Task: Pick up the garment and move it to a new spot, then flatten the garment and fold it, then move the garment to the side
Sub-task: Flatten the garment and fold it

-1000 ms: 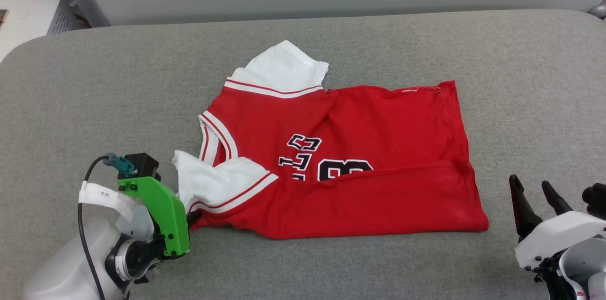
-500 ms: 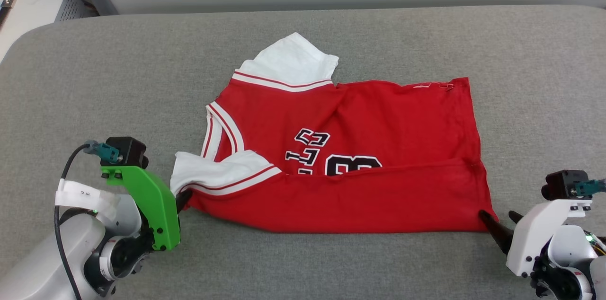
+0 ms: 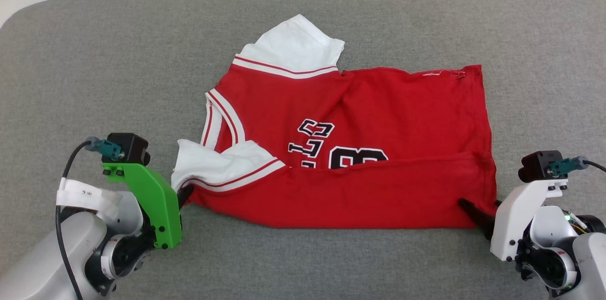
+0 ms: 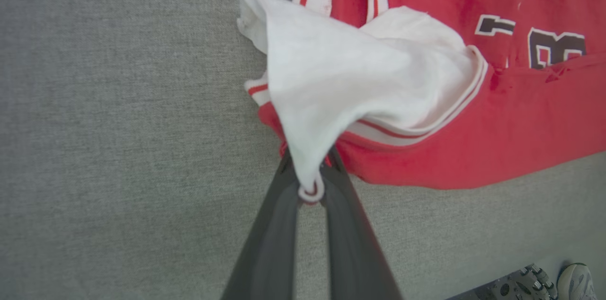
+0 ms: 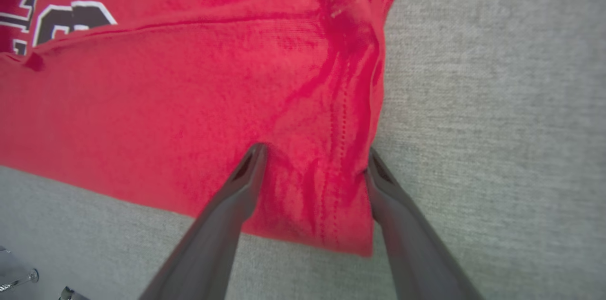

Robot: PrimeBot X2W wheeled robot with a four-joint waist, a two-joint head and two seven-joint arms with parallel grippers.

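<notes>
- Garment [image 3: 350, 101]: a small red jersey with white sleeves lay near the middle of the grey bench [image 3: 94, 54]. Its neck pointed left and its hem right, and its near long edge was folded up over the lower part of the black lettering [image 3: 312, 141].
- At the near left corner, the left claw [image 3: 185, 193], below a green bracket [image 3: 151, 200], was squeezed tight on the trimmed edge of the near sleeve [image 3: 213, 170]. In the left wrist view the white cloth bunched up and came to a point between the two dark fingers [image 4: 270, 224].
- Just behind that, the striped collar [image 3: 215, 122] lay flat.
- Further back, the far sleeve [image 3: 293, 47] was spread out at the garment's back edge.
- At the near right corner, the right claw [image 3: 478, 210], under a white bracket [image 3: 516, 215], stood spread wide. One finger rested on top of the red cloth and the other sat just at the cloth's side edge. It had hold of nothing.
</notes>
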